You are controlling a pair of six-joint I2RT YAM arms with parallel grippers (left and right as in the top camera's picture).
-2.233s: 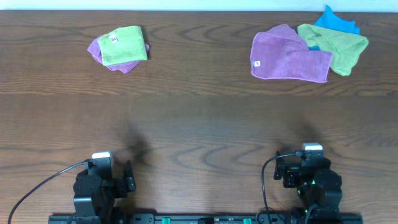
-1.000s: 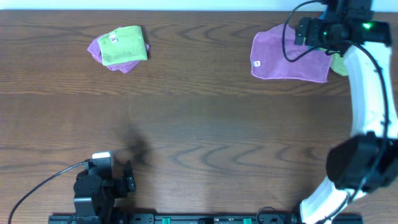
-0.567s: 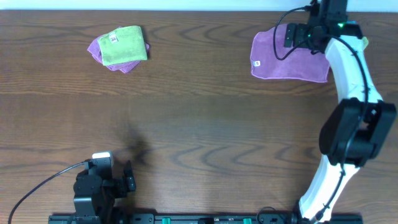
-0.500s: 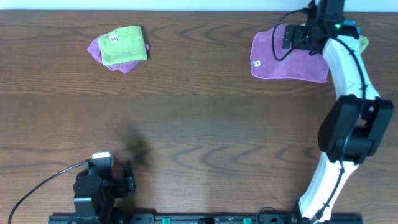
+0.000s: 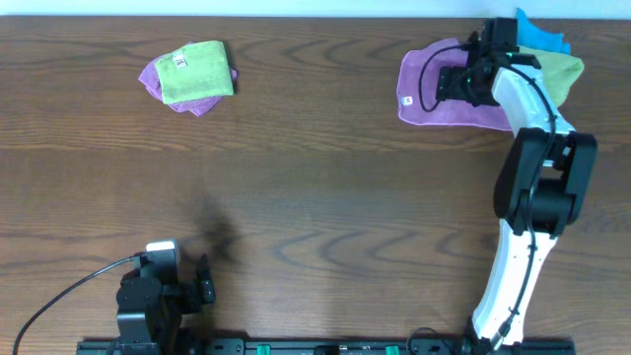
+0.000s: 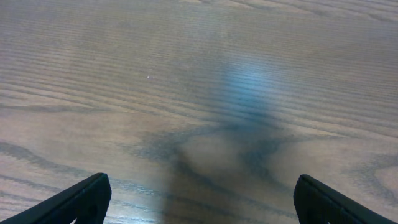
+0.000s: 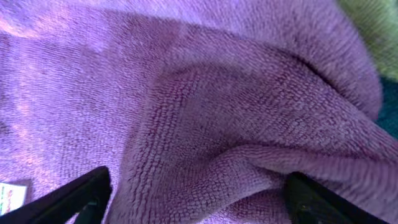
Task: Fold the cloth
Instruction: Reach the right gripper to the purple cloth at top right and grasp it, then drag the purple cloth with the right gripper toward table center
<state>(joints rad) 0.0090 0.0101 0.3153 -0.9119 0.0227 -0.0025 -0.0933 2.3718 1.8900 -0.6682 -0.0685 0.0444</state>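
The lilac-purple cloth (image 5: 444, 99) lies rumpled at the far right of the table, its white tag (image 5: 404, 100) at the left edge. My right gripper (image 5: 455, 81) is stretched out over it, open, low over its middle. In the right wrist view the cloth (image 7: 205, 112) fills the frame with a raised fold between the spread fingers (image 7: 196, 196); the tag (image 7: 11, 191) shows at lower left. My left gripper (image 5: 202, 281) rests at the near left edge, open and empty over bare wood (image 6: 199, 124).
A lime-green cloth (image 5: 552, 74) and a blue cloth (image 5: 537, 35) lie partly under the purple one at the far right. A small folded purple and green pile (image 5: 187, 74) sits at the far left.
My right arm has swung from its rest at the near edge out to the far right and come down over the purple cloth, shifting a little left. The left arm has not moved.
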